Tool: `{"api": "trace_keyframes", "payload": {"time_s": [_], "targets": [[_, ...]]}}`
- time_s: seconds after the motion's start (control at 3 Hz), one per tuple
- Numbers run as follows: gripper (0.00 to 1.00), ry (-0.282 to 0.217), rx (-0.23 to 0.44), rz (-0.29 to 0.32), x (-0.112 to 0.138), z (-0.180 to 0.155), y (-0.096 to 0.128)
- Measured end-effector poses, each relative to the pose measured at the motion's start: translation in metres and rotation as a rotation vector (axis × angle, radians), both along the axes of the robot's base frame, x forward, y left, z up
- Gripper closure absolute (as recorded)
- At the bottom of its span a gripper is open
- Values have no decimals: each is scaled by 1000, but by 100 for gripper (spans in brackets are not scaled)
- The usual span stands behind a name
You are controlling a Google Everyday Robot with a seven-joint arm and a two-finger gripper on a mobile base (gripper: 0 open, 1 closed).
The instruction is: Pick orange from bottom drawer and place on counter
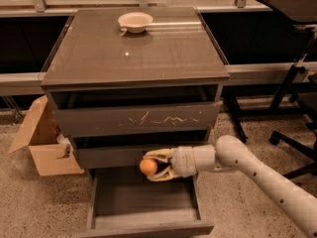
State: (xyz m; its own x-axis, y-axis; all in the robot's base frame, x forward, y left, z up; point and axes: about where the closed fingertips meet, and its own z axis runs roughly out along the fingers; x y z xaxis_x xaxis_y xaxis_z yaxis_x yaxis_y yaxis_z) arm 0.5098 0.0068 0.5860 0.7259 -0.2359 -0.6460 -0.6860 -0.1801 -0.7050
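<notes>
Fingers (159, 154) of the gripper (149, 167) pinch the orange (147, 166) from above and below. It hangs over the open bottom drawer (143, 202), just before the middle drawer (109, 157), well below the worktop (133, 53).
</notes>
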Motion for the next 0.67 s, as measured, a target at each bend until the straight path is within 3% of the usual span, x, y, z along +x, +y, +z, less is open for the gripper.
{"api": "trace_keyframes", "payload": {"time_s": [0.67], "targets": [[100, -168, -20, 111, 36, 117, 1]]}}
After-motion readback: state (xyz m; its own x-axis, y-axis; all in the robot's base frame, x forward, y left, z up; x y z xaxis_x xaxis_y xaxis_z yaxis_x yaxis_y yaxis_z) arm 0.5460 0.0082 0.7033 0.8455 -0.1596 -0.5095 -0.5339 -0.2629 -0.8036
